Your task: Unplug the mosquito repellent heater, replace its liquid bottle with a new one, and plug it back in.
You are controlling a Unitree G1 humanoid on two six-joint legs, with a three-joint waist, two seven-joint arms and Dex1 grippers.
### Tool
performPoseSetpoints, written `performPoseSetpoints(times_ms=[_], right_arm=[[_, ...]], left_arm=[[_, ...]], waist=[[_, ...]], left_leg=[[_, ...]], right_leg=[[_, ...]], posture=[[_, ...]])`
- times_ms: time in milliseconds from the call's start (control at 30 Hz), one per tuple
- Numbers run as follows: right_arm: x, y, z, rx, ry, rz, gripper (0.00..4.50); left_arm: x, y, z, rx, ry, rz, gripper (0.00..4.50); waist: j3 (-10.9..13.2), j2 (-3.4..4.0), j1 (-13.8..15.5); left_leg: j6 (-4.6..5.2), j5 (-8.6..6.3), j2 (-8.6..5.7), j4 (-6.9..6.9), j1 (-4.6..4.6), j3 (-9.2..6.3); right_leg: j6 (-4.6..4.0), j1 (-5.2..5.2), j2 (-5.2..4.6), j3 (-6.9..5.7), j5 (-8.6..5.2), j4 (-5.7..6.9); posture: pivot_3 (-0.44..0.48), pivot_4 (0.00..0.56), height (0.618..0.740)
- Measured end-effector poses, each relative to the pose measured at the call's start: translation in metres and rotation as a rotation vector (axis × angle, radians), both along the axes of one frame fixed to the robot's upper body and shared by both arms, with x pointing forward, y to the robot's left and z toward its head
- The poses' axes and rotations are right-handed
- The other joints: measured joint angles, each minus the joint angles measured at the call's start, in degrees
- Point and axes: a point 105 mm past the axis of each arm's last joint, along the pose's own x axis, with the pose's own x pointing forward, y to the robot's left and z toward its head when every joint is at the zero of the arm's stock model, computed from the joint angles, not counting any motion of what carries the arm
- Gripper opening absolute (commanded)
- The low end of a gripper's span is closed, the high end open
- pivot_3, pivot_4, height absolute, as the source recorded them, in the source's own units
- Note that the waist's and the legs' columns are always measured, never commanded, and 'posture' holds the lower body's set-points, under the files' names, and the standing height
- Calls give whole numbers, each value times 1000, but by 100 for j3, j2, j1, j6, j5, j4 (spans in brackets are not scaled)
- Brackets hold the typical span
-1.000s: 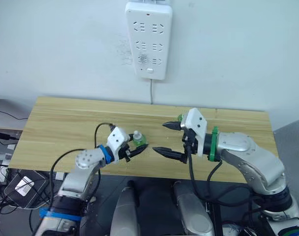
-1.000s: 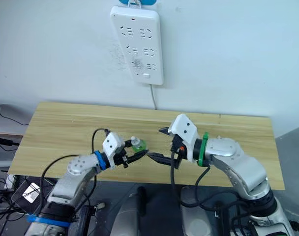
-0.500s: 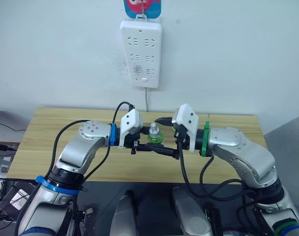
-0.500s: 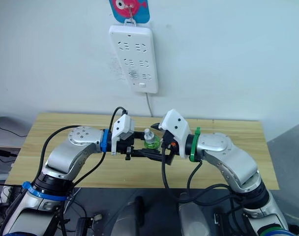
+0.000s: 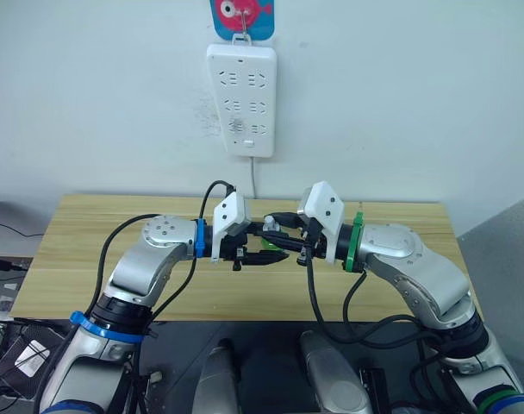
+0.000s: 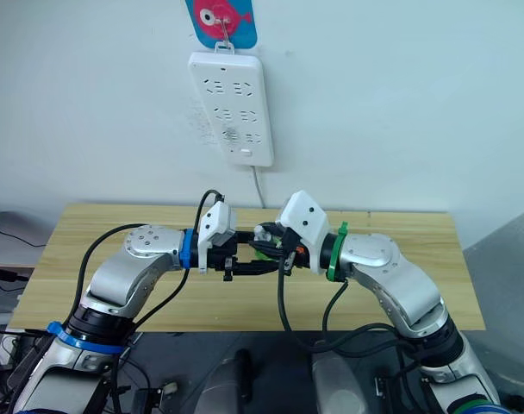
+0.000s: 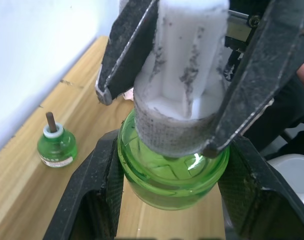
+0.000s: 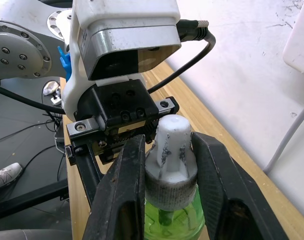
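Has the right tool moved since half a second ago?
Yes. The right tool has closed in toward the left tool and now grips the white cap of the new bottle.

My arms are silver-grey with white wrist housings and looping black cables; left wrist ringed blue, right green, each end effector black-fingered.

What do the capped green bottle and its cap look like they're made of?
The new bottle: translucent green, glossy plastic or glass by its highlights. Its white cap: matte, ribbed plastic, scuffed grey. The left hand holds the body; the right hand grips the cap.
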Motion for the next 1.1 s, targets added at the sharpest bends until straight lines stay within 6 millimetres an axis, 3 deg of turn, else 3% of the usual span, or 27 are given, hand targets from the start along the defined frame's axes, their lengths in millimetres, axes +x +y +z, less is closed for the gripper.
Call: performPoseSetpoints(times_ms=[100,300,333,800,900,1033,1100], right_arm=[[1,-1,0,-4,-5,6,1011],[3,-2,-1,6,4,4,1011],[3,-2,0,10,6,5,1011],[3,-6,3,41,43,11,1011],[3,-6,3,42,51,13,1011],[2,-5,3,44,54,18,1011],[2,-6,3,44,54,15,1011]], left_arm=[[0,-1,-1,-15,-3,8,2277],[9,8,-6,-9,-31,49,4182],[10,9,-7,-7,-21,53,4192],[0,4,2,-119,120,30,4192],[-2,3,1,-118,135,25,3616],[-3,-3,1,-140,141,22,2363],[-2,-4,1,-146,139,25,2306]], waist=[[-34,-1,-7],[-70,0,-22],[-70,0,-24],[-72,2,-30],[-73,2,-31],[-75,1,-28],[-76,2,-29]], left_leg=[[0,0,0,22,1,-1],[12,14,3,30,24,2],[13,15,3,30,26,3],[13,15,4,30,51,1],[13,15,4,31,52,1],[13,15,3,32,52,1],[13,15,4,32,53,1]], right_leg=[[0,1,4,2,0,24],[1,23,13,13,-1,28],[2,25,14,14,-1,28],[1,46,15,14,1,34],[1,48,15,14,1,34],[1,50,14,14,1,33],[1,50,15,14,1,34]], posture=[[-247,183,740],[-253,187,740],[-255,188,740],[-258,186,740],[-257,187,740],[-253,188,740],[-253,189,740]])
